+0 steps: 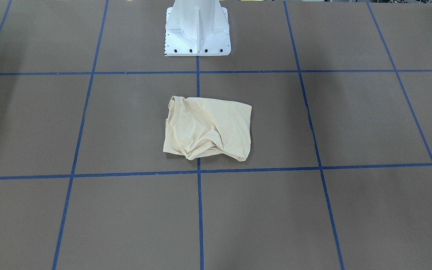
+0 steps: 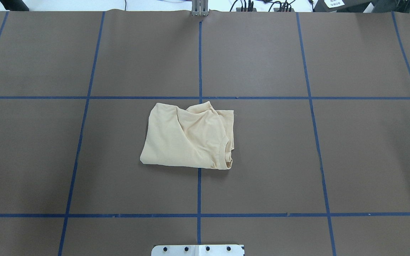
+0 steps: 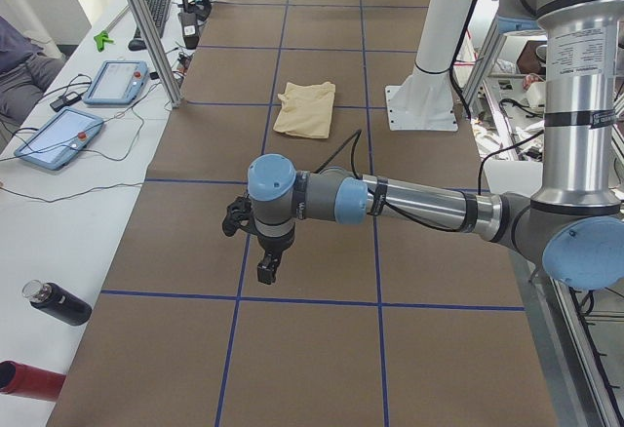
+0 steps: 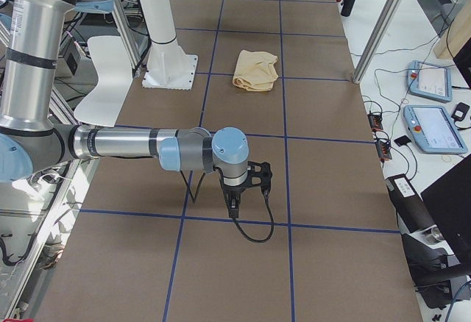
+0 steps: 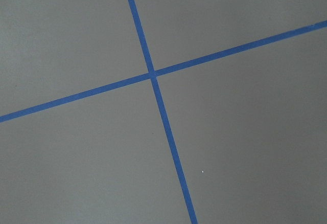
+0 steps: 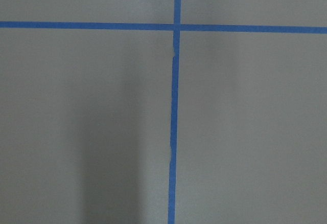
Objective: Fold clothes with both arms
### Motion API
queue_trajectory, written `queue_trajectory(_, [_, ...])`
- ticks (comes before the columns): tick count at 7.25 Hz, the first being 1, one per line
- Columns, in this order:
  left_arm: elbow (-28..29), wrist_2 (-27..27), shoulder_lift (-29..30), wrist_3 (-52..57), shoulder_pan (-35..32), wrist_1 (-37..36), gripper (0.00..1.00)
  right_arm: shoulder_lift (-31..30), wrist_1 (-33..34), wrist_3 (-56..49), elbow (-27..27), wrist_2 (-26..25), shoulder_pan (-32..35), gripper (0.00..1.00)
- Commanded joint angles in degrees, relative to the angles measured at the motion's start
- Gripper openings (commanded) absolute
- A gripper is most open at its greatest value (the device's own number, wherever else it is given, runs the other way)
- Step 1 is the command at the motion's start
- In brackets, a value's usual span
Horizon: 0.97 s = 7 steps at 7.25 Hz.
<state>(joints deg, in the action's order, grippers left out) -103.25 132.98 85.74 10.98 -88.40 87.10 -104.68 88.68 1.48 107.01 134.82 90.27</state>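
Observation:
The pale cream-yellow shirt [image 1: 208, 127] lies folded into a rough rectangle at the table's middle, with some bunched creases. Its ribbed collar [image 2: 222, 153] shows at one corner; the print is hidden. It also shows in the overhead view [image 2: 187, 137], the exterior left view [image 3: 305, 108] and the exterior right view [image 4: 256, 70]. My left gripper [image 3: 265, 271] hangs over bare table far from the shirt, toward the table's left end. My right gripper [image 4: 234, 208] hangs likewise toward the right end. I cannot tell whether either is open or shut. Nothing is in them.
The brown table [image 2: 262, 142] is marked with blue tape lines [image 2: 199, 192]. The white pedestal base [image 1: 197, 33] stands behind the shirt. Tablets [image 3: 58, 139], a black bottle [image 3: 58, 302] and cables lie on the side benches. Both wrist views show only table and tape.

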Motion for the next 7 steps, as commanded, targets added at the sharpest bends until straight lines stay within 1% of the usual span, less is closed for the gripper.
queue_trajectory(1, [0.0, 0.1, 0.0, 0.0, 0.0, 0.0, 1.00, 0.0, 0.0, 0.0, -0.1, -0.1, -0.1, 1.00])
queue_trajectory(4, [0.7, 0.1, 0.3, 0.0, 0.1, 0.1, 1.00, 0.1, 0.0, 2.0, -1.0, -0.3, -0.6, 1.00])
queue_trajectory(5, [0.7, 0.0, -0.1, 0.0, 0.0, 0.0, 1.00, 0.1, -1.7, 1.9, -1.0, -0.3, -0.7, 1.00])
queue_trajectory(6, [-0.5, -0.2, -0.4, 0.1, 0.0, 0.0, 1.00, 0.6, -1.9, 1.9, -1.1, -0.5, -0.7, 1.00])
queue_trajectory(7, [0.5, 0.0, -0.3, 0.0, 0.1, 0.0, 1.00, 0.9, -1.9, 2.1, -1.7, -0.2, -0.8, 1.00])
